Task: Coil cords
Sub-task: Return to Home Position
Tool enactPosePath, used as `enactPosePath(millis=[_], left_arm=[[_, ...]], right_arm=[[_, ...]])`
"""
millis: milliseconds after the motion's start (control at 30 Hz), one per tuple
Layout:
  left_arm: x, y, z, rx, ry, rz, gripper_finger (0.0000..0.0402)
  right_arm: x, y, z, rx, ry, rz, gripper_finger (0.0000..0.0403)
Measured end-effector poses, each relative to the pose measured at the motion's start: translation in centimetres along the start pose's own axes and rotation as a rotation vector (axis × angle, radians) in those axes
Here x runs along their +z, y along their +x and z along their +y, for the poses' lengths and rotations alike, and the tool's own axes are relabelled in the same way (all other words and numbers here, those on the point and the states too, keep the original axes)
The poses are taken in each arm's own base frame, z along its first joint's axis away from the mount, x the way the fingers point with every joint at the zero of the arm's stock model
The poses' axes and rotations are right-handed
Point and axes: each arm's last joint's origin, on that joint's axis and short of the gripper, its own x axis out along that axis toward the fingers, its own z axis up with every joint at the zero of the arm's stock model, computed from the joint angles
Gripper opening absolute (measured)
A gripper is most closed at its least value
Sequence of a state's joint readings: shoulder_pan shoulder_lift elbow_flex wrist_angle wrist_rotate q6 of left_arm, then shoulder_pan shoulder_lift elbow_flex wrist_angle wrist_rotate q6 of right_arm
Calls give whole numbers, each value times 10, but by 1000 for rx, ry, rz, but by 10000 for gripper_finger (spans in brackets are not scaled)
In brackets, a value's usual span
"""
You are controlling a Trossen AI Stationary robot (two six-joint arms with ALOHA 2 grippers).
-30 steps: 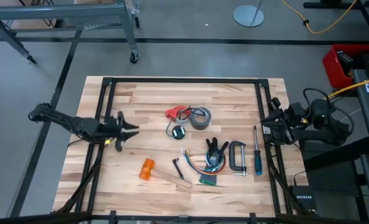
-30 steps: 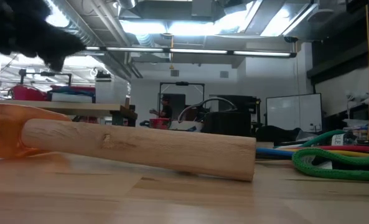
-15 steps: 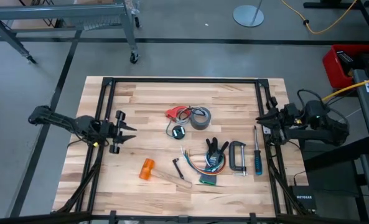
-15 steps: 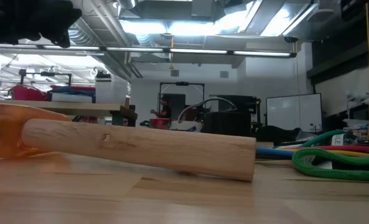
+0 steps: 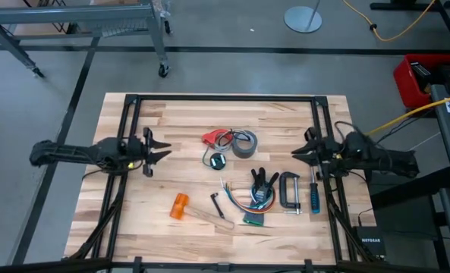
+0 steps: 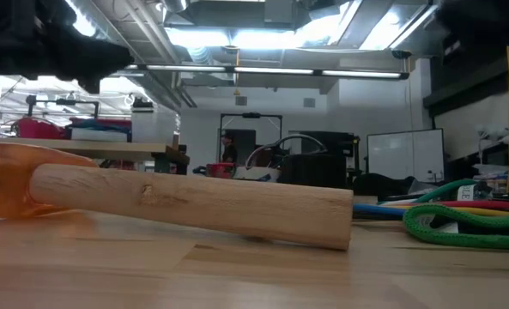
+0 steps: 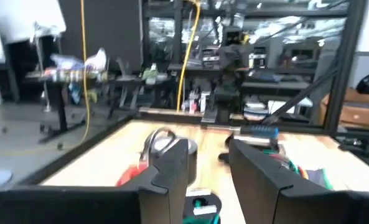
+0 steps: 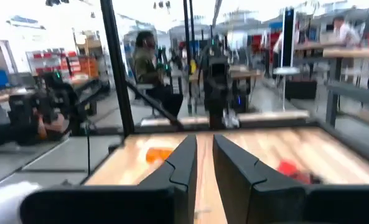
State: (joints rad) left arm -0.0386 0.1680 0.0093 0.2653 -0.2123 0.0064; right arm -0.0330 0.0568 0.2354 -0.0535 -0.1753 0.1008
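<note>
A workshop-lab: exposed ceiling ducts (image 6: 271, 10), whiteboard (image 6: 404, 154), cluttered benches (image 7: 78, 76), wooden worktable (image 5: 179, 121) on concrete floor (image 5: 42, 98).

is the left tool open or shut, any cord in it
Open and empty. In the left wrist view the left tool has its two fingers standing apart, with nothing gripped between them.

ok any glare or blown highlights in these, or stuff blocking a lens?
Low view: ceiling lights blow out; wooden handle right at the lens hides most of the table. High view: even light, no glare on the wood, soft shadows; left gripper and right gripper at its sides. Right wrist view: bright backlit room.
</note>
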Motion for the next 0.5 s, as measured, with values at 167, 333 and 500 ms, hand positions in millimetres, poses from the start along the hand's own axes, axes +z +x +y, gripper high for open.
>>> enactPosePath(millis=[167,333,500], left_arm=[[-5,0,2,24,-66,49,109],[-5,0,2,24,-76,52,109],[-5,0,2,25,-92,51,109]], right_arm=[[-21,4,-3,-6,34,57,56],[-37,6,-5,-18,43,103,56],[-52,7,-9,-90,43,138,56]])
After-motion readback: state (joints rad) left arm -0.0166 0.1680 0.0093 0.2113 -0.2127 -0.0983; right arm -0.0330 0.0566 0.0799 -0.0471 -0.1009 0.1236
